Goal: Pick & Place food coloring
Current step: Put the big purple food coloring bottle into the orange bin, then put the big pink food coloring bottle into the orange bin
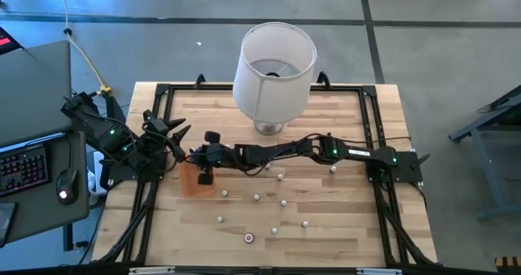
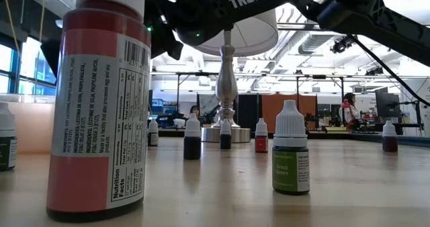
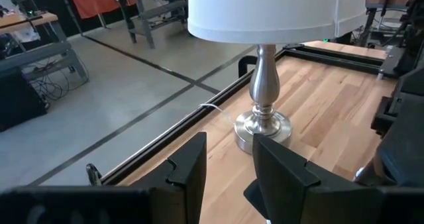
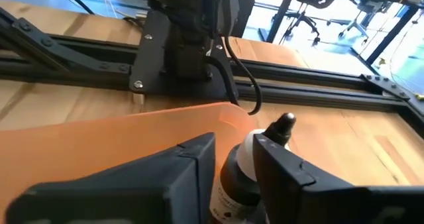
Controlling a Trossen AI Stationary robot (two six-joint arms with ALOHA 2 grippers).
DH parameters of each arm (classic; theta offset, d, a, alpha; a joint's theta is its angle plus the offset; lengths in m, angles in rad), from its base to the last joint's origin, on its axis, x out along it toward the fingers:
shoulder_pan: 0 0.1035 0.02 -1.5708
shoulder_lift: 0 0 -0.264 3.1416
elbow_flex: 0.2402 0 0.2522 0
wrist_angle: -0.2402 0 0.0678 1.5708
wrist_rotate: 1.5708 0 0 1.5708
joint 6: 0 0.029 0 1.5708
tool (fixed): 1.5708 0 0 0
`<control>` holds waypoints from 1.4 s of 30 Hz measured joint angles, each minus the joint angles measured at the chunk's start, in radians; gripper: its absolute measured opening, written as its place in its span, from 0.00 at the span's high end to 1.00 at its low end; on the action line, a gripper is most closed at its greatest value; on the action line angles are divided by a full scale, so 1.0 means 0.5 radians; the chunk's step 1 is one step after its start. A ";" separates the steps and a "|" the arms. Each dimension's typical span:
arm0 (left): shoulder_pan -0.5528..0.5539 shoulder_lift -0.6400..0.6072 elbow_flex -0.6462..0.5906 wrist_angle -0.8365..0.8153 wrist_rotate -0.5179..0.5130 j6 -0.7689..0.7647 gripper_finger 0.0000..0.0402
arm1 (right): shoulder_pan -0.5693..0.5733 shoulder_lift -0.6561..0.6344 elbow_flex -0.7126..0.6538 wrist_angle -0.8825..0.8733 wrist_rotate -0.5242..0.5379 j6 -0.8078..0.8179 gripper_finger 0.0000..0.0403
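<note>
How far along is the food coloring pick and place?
Done: little, as no other bottle shows on the orange tray. In hand: the right claw is over the tray with one bottle in it. Left: roughly ten loose bottles on the table. The left claw waits open at the table's left side, facing the lamp.

Big red bottle [image 2: 99, 99] right up front on the left, label facing us — nutrition facts and all. A green-labelled bottle [image 2: 291, 148] stands to its right. Farther back, small dark ones [image 2: 193, 138] line up near the lamp base [image 2: 226, 86]. A Trossen arm [image 2: 269, 2] crosses overhead.
</note>
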 joint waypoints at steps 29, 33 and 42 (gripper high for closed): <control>0.000 0.000 0.001 0.008 0.194 -0.117 0.70 | 0.541 -1.030 0.008 -2.133 -0.679 -0.020 0.69; -0.001 0.004 0.001 0.010 0.211 -0.166 0.70 | 0.702 -0.966 0.001 -2.197 -0.778 0.003 0.69; 0.000 0.005 0.001 0.014 0.212 -0.218 0.70 | 0.906 -0.818 -0.001 -2.196 -0.597 -0.178 0.69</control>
